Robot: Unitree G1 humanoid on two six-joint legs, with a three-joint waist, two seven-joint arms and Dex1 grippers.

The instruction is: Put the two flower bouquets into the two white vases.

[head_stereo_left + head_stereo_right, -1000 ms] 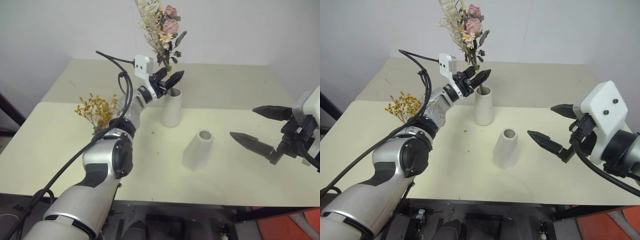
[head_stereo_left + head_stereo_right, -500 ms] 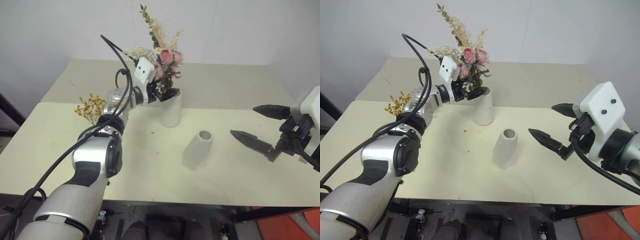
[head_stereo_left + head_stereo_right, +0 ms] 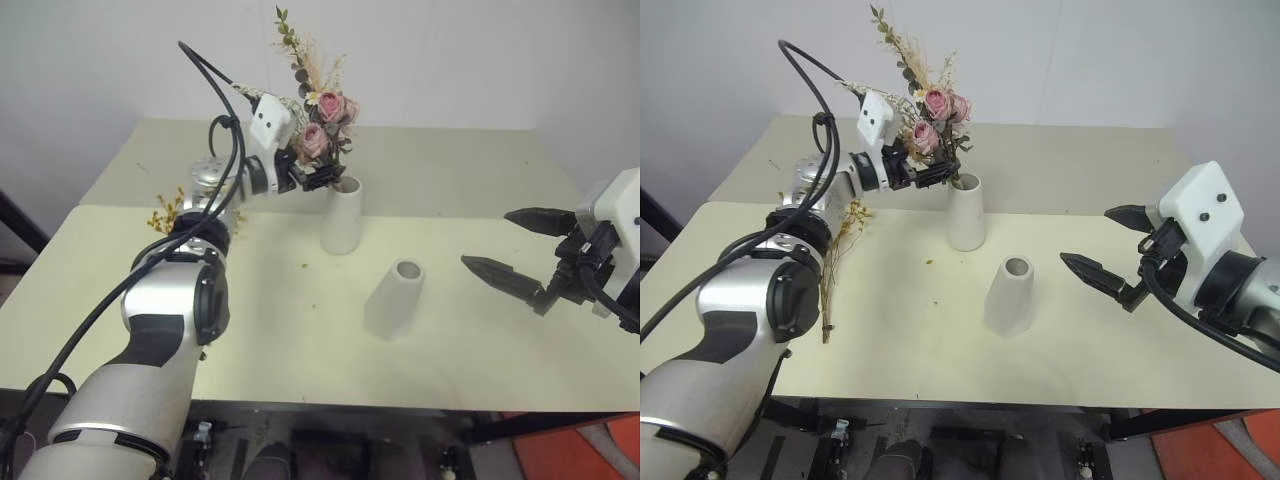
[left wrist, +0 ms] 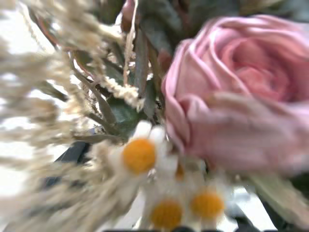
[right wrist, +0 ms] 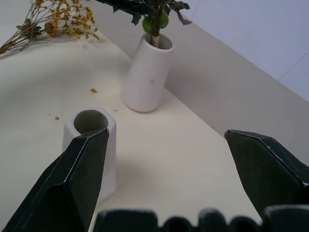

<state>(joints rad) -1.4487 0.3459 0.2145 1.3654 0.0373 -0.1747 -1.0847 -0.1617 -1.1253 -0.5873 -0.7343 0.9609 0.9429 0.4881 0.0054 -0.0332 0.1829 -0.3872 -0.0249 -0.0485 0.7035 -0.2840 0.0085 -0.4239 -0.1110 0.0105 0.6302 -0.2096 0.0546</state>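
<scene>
The rose bouquet (image 3: 930,115) stands in the far vase (image 3: 964,212); the left hand (image 3: 932,175), released, sits beside its stems. The yellow bouquet (image 3: 840,240) lies flat on the counter (image 3: 1060,170), left of the empty vase (image 3: 1009,295). It looks light and brittle: pinch the stems, not the blossoms. The right hand (image 3: 1095,245) hovers with fingers spread, holding nothing.

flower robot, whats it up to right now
The robot is putting two bouquets into two white vases. The pink rose bouquet stands with its stems in the far vase, and the left gripper, open, is beside the stems just above the vase mouth. The near vase is empty. The yellow bouquet lies flat on the table, not yet picked up. The right gripper hangs open to the right of the near vase, holding nothing.
</scene>
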